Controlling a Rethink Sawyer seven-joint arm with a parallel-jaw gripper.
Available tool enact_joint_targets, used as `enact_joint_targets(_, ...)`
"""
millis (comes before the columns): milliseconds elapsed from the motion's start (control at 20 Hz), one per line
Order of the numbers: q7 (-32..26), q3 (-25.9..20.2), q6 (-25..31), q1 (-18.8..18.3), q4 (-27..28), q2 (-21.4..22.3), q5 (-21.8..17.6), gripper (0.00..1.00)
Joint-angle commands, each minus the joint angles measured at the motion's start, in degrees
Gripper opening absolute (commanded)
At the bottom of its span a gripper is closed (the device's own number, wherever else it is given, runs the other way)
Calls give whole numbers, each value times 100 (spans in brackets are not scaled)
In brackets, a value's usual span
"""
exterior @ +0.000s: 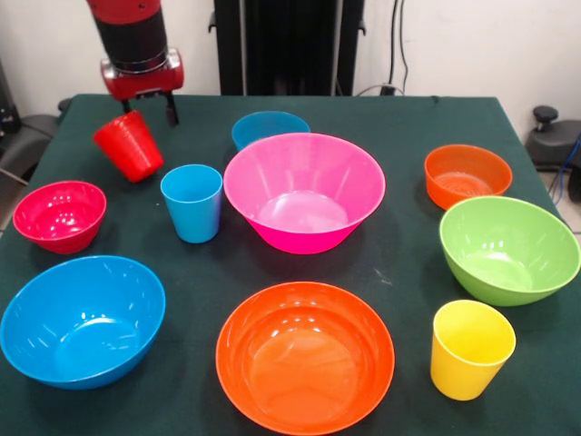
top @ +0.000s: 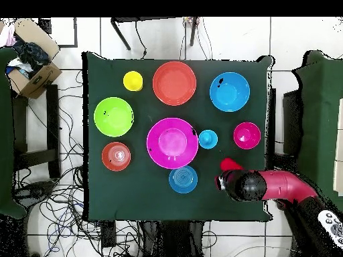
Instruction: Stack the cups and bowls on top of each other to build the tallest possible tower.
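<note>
My gripper (exterior: 148,111) is at the table's far left in the front view, open at the rim of the red cup (exterior: 129,145). The cup is tilted on the cloth, and also shows in the overhead view (top: 230,164). The light blue cup (exterior: 192,202) stands upright just left of the large pink bowl (exterior: 304,191), which is empty at the table's middle. The small blue bowl (exterior: 270,127) sits behind the pink one. The small red bowl (exterior: 59,213), large blue bowl (exterior: 82,318), large orange bowl (exterior: 304,359), large green bowl (exterior: 508,247), small orange bowl (exterior: 467,174) and yellow cup (exterior: 470,348) stand apart.
The dark green table (exterior: 399,272) holds every piece singly, with nothing nested. The robot's pedestal (exterior: 289,45) stands behind the far edge. A cardboard box (top: 30,57) and loose cables (top: 60,194) lie on the floor beside the table.
</note>
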State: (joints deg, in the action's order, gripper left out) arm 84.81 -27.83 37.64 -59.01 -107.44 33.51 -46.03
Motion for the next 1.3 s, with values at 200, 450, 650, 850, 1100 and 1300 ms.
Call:
enact_joint_targets(200, 179, 315, -665, 344, -698, -430, -574, 100)
enact_joint_targets(450, -59, -21, -1318, 293, -299, -855, -698, 100)
enact_joint_targets(650, -38, 3, -1397, 389, -207, -593, -728, 100)
enact_joint_targets(850, -83, 83, -1378, 373, -184, -484, -709, 100)
enact_joint_targets(1100, -96, 87, -1083, 491, -207, -238, -473, 100)
enact_joint_targets(1300, -89, 29, -524, 623, -453, 396, -4, 100)
